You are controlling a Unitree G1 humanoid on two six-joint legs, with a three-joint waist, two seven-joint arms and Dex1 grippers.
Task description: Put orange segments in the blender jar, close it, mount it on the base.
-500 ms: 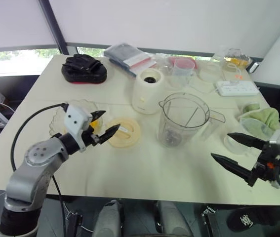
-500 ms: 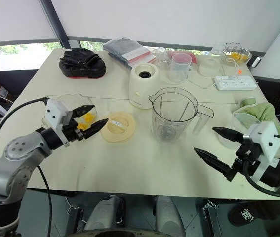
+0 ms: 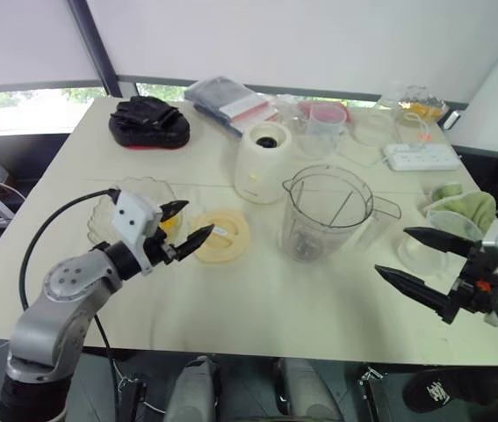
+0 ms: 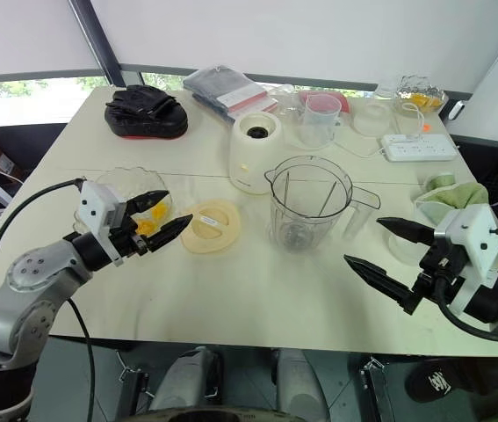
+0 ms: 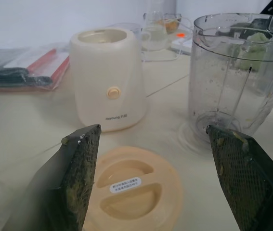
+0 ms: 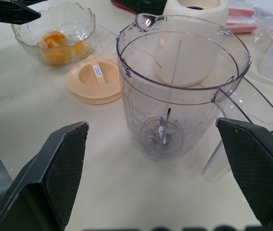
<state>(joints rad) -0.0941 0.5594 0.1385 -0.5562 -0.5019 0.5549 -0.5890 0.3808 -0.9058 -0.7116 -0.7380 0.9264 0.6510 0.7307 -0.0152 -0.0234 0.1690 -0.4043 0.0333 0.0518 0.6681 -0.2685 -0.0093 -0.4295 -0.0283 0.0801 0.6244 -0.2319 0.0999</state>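
The left gripper (image 4: 155, 220) hangs with its 2 black fingers part open and nothing between them, well above the flat round pale-yellow plastic lid (image 4: 211, 226), which lies just ahead of its tips. The small glossy orange segments (image 6: 58, 46) sit in the shallow scalloped clear glass dish (image 6: 81, 19), right beside that gripper on its outer side, close behind the upper fingertip. None has gone into the large clear plastic blender jar (image 4: 309, 204) yet; it stands upright and empty past the lid, its dark blade hub bare at the bottom. The squat cream-white base (image 5: 108, 84) stands beyond the lid, just beside the jar and apart from it.

The right gripper (image 4: 383, 251) is open wider and also empty, pointing at the jar from the handle side, with a clear gap to it.

My reading of the risks:

1. The left gripper is aimed over the lid, not the dish, so a closing move from here would likely catch only air, not fruit.
2. The segments look soft and wet. A hard pinch could crush 1, and a light pinch could let it slip onto the table on the way across.
3. Reaching into the dish at an angle could tip or shove its thin glass rim.
4. The jar is light and tall, so a nudge from the right gripper could topple it.
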